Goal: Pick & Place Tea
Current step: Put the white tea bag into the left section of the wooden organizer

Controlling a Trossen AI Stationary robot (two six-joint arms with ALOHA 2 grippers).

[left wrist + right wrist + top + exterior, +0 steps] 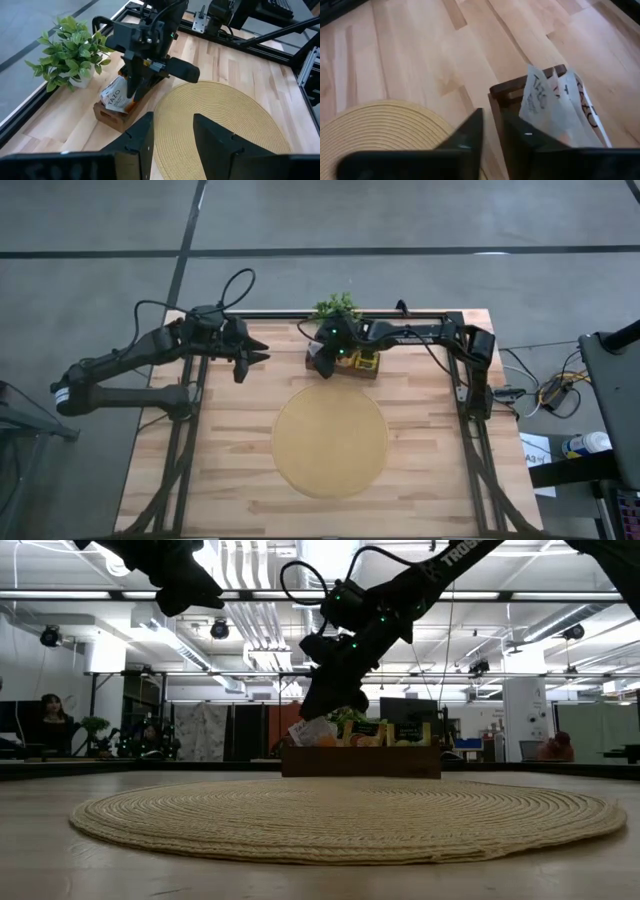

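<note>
A small wooden box (368, 370) (360, 762) stands at the table's far middle with tea packets standing upright in it. White packets (545, 100) (116, 92) lean out at its left end, and yellow ones (365, 361) stand farther right. My right gripper (492, 132) (325, 368) slants down over that left end. Its fingers are close together with a narrow gap, and the white packets stand beside one finger, not between the two. My left gripper (173, 132) (258, 360) hangs open above the far left of the table, with nothing between its fingers. My right gripper's fingers stand over the box's front wall near its left end, right beside the white packets. I cannot tell whether a finger touches a packet or the wall.
A large round woven mat (330, 442) lies in the table's middle, just in front of the box. A small green plant (337, 305) (70, 55) stands behind the box at the far edge. Black frame rails (465, 395) run along the table's sides. A person (50, 718) sits in the room beyond.
</note>
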